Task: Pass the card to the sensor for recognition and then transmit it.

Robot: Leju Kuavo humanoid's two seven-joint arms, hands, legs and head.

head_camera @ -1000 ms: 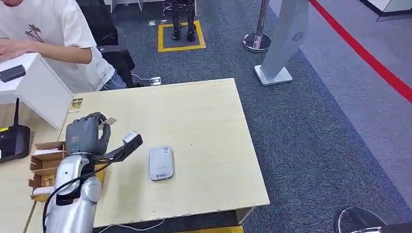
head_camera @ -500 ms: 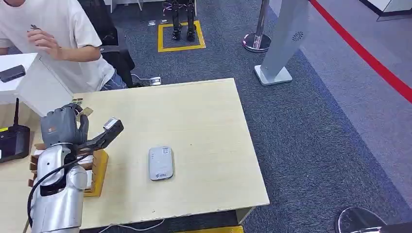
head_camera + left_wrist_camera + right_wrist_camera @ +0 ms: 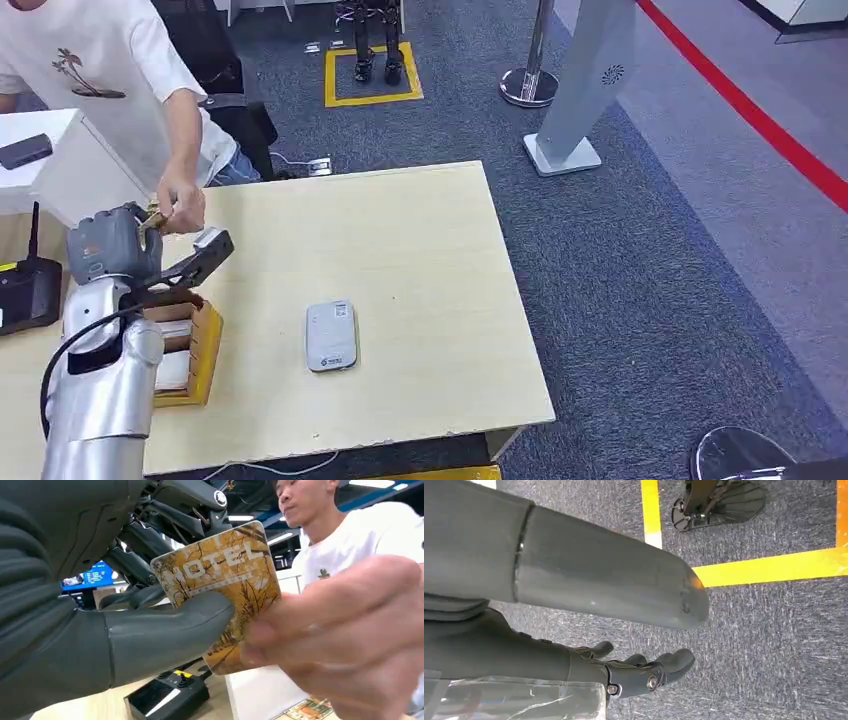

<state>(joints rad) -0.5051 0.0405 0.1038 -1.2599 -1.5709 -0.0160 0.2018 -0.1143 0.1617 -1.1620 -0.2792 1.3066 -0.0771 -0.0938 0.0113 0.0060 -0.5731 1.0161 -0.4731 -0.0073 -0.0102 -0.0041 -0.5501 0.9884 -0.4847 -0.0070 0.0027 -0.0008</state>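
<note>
Silver left arm (image 3: 100, 400), black cable looped alongside; dark grey left hand (image 3: 108, 245), thick thumb, darker fingers (image 3: 150, 572).

Left robot hand (image 3: 112, 243) raised over the worktop's (image 3: 400, 240) far left corner, pinching a small yellowish card (image 3: 153, 220) at its upper edge — a person's hand (image 3: 181, 207) touches the same card from beyond. Sensor (image 3: 332, 335), white-grey and flat, lies on the worktop well right of the robot hand and nearer the robot. Open cardboard box (image 3: 185, 345) sits just below the robot hand. Black device (image 3: 25, 285) to its left.
</note>
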